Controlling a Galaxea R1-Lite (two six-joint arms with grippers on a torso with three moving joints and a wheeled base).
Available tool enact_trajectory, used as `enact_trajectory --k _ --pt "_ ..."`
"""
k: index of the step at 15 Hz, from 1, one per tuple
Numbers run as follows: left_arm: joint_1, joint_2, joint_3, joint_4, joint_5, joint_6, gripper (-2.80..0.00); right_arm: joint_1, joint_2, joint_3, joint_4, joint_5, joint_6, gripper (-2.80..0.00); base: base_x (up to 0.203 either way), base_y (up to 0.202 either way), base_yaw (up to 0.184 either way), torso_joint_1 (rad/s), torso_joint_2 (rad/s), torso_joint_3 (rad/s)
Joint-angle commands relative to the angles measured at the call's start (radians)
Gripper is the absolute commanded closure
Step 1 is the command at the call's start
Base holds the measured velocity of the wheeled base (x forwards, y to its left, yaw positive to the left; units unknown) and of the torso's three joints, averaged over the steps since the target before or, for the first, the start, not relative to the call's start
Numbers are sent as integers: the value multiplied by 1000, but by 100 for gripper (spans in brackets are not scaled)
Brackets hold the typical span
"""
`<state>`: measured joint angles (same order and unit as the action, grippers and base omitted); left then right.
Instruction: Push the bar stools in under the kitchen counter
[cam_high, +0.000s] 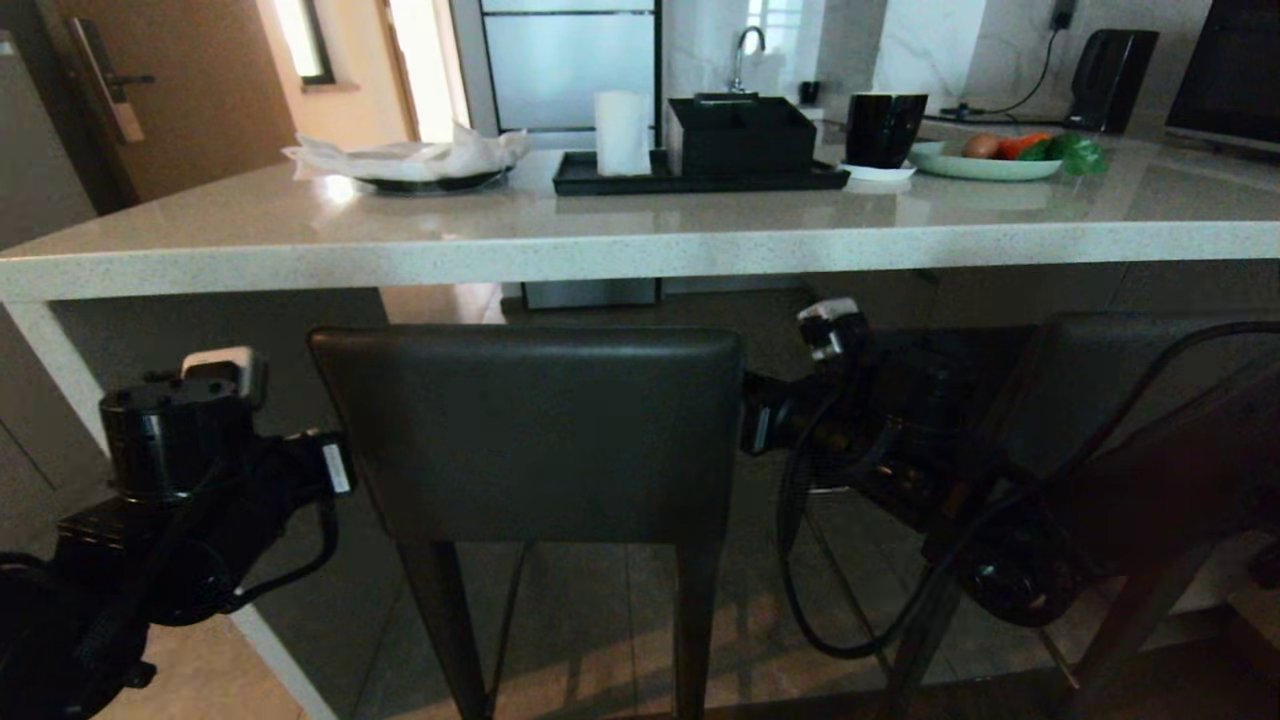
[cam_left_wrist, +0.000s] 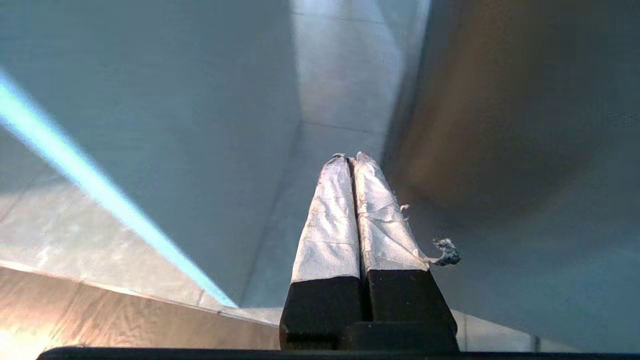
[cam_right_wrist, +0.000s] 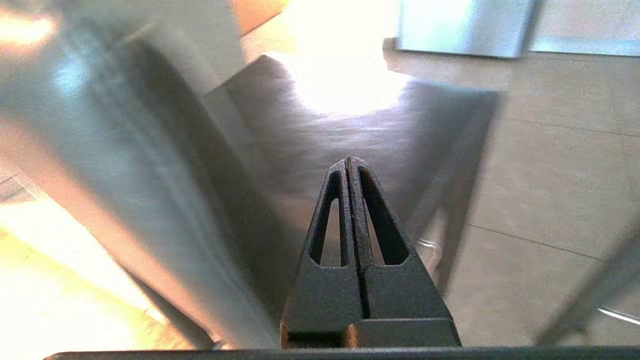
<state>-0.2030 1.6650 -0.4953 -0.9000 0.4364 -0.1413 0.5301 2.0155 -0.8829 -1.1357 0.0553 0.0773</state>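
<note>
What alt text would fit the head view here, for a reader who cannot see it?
A dark bar stool stands facing the kitchen counter, flanked at its backrest by the left gripper and right gripper, both shut. A second stool stands on the right behind the right arm; the counter carries a tray, plates and a cup.

second stool (cam_high: 1090, 400) (behind right arm (cam_high: 900, 440))

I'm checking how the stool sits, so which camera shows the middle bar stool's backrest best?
The head view: the bar stool's backrest shows whole below the kitchen counter. Each wrist view shows a blurred close-up surface and some floor beside shut fingers.
</note>
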Motion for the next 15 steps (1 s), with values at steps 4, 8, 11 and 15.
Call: enact_trajectory --k 4,8,11,15 --pt "15 -159 112 -5 -34 -2 0 -28 -179 179 18 -27 -20 0 0 0 0 0 0 0" --pt "-2 -453 240 12 -254 -3 0 -36 -418 333 115 -180 -41 0 0 0 0 0 0 0" --pt "-7 -707 277 159 -338 -1 0 -74 -715 403 345 -276 -50 0 0 0 0 0 0 0" --pt "6 -1041 247 505 -370 2 0 -214 -1123 490 610 -310 -65 0 0 0 0 0 0 0"
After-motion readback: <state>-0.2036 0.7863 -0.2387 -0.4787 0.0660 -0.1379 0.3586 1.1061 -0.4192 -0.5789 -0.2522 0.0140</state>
